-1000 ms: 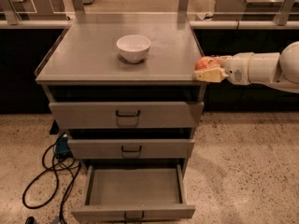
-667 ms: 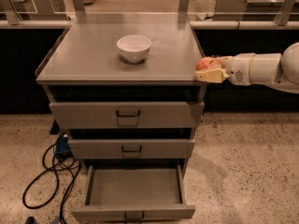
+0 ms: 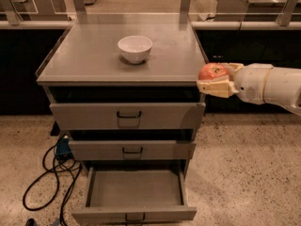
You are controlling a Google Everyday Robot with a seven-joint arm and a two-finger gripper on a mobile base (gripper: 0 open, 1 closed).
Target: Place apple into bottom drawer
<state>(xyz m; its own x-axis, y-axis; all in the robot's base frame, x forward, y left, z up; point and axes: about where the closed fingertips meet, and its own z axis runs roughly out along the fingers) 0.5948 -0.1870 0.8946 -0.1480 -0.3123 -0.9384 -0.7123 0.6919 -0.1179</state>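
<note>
One apple (image 3: 212,71) clenched in my gripper (image 3: 214,80), jaws tight, mid-right; I'd swing left, sink low, release inside the bottom drawer (image 3: 134,188).

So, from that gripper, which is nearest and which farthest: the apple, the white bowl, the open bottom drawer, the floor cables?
1. apple, held in the gripper, right of the cabinet.
2. white bowl, on the cabinet top, leftward.
3. bottom drawer, open, low down.
4. cables, on the floor, far left.

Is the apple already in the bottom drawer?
No, the apple sits gripped in the pincer beside the right edge of the cabinet top, while the open bottom drawer lies below.
</note>
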